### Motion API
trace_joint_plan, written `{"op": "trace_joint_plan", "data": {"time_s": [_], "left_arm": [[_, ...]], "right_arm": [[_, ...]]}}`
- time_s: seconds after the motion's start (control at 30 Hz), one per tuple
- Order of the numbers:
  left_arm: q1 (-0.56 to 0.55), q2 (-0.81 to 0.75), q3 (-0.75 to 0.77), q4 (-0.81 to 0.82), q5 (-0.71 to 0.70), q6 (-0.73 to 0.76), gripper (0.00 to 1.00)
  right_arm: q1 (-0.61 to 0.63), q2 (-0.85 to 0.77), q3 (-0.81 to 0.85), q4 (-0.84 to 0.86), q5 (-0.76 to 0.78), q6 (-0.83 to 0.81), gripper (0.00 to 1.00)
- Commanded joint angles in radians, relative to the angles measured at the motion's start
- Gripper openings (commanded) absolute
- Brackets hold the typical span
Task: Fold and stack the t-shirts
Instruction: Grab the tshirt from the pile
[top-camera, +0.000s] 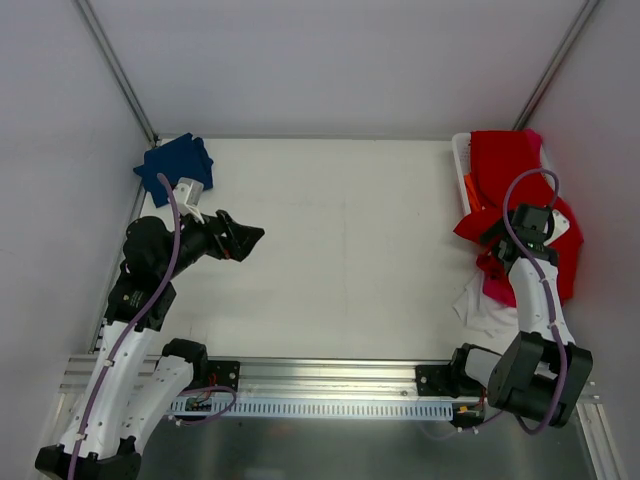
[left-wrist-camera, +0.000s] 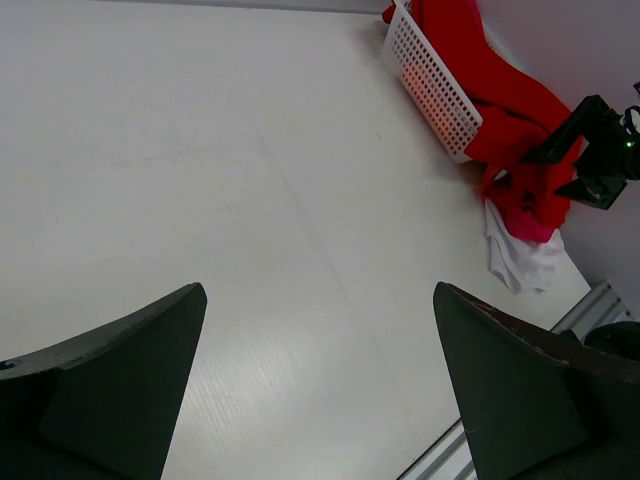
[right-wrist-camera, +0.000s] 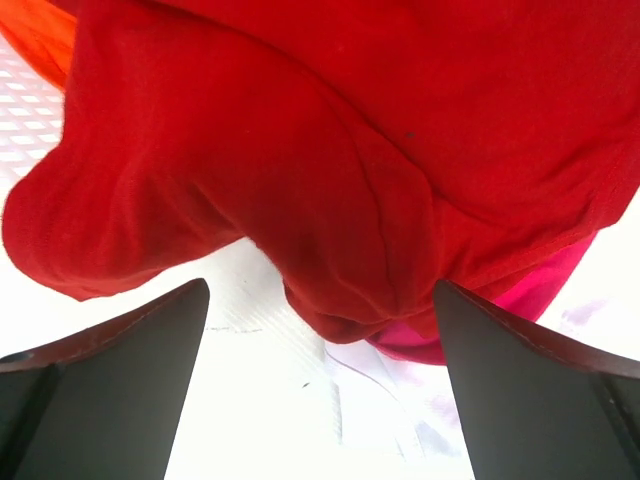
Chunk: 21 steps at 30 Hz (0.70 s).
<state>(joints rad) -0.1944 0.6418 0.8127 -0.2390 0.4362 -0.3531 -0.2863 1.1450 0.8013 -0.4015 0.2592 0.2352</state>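
Both hands spread, empty | red shirt lies just ahead of right hand | left hand well apart, over tabletop.

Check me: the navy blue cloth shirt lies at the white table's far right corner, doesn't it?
Not right. The top external view shows the navy blue cloth shirt lying at the white table's far left corner, not the far right.

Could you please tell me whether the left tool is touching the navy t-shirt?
Apart. The top view shows the left tool over the bare table, with the navy t-shirt in the far-left corner and white surface visible between them.
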Motion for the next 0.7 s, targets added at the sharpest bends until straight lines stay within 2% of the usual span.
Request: {"op": "trace_joint_plan", "data": {"time_s": [0.0, 0.13, 0.2, 0.4, 0.67], "left_arm": [[0.009, 0.013, 0.022, 0.018, -0.005, -0.001, 0.99], [0.009, 0.024, 0.02, 0.02, -0.002, -0.001, 0.99], [0.007, 0.021, 0.019, 0.018, -0.005, -0.003, 0.99], [0.009, 0.03, 0.017, 0.018, -0.01, 0.0, 0.99], [0.009, 0.029, 0.016, 0.02, -0.014, 0.002, 0.99]], "right_arm": [[0.076, -0.059, 0.009, 0.029, 0.118, -0.019, 0.99], [0.09, -0.061, 0.013, -0.022, 0.294, -0.005, 1.0], [0.084, -0.05, 0.007, -0.043, 0.327, 0.009, 0.99], [0.047, 0.025, 0.024, -0.071, 0.37, 0.038, 1.0], [-0.011, 0.117, 0.03, -0.045, 0.302, 0.047, 0.99]]}}
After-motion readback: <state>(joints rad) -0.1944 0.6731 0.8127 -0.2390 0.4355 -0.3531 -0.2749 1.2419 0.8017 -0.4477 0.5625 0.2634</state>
